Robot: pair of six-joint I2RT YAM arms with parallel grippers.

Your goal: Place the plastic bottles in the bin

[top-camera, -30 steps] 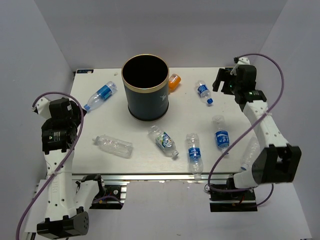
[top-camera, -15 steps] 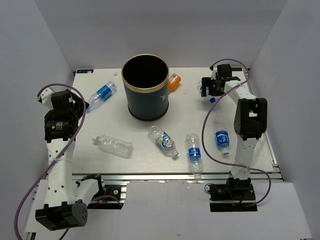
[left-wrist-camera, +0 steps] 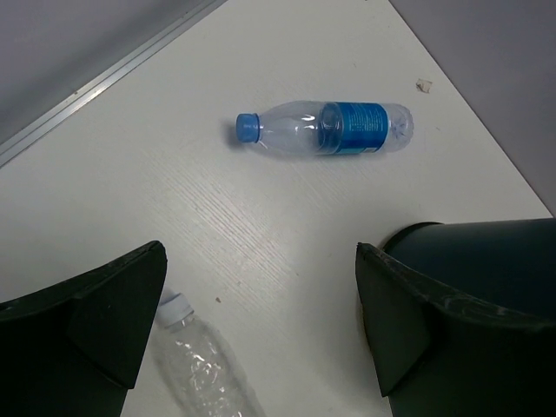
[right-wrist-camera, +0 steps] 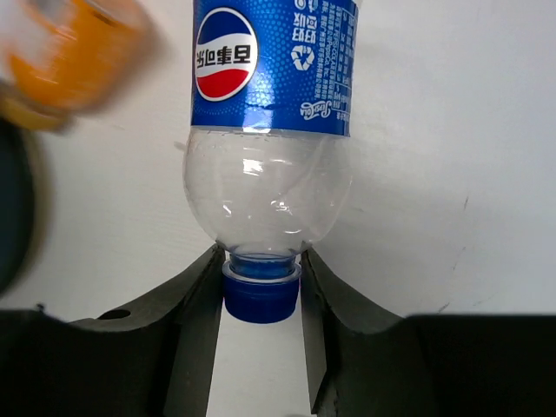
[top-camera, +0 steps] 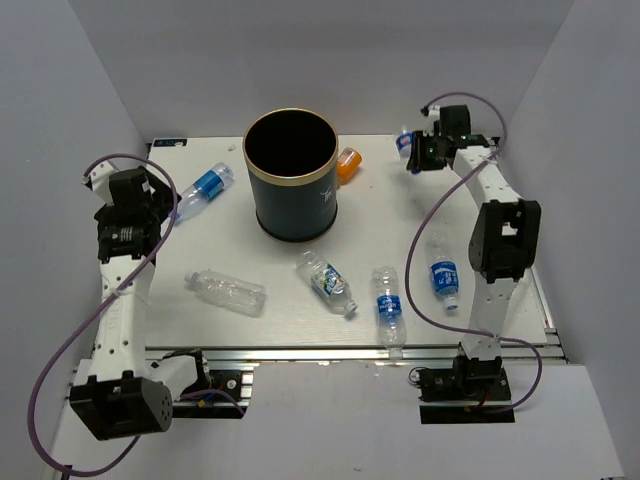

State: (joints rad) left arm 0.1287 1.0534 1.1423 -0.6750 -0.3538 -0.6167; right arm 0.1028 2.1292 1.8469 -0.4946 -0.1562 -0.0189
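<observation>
- The blue-labelled bottle point(right-wrist-camera: 271, 104) is at the table's point(top-camera: 200, 250) far right, past the bin point(top-camera: 290, 175), near the orange bottle point(right-wrist-camera: 74, 52).
- My right gripper point(right-wrist-camera: 261, 269) is clamped on its cap point(right-wrist-camera: 261, 300); it is possibly lifted, hard to tell.
- My left gripper point(left-wrist-camera: 261, 330) gapes wide, holding nothing, near a second bottle point(left-wrist-camera: 330, 129).

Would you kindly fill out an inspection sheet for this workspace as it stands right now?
Surface: white table, flat.
Job's things: bin upright, far centre; five clear bottles lying loose; orange bottle beside the bin; one blue-labelled bottle gripped.
Clutter: small white scrap near the leftmost bottle.
Grippers: left gripper open, holding nothing; right gripper shut on the gripped bottle's cap.
Cables: purple cables looping along both arms.
Surroundings: plain grey walls on three sides.
</observation>
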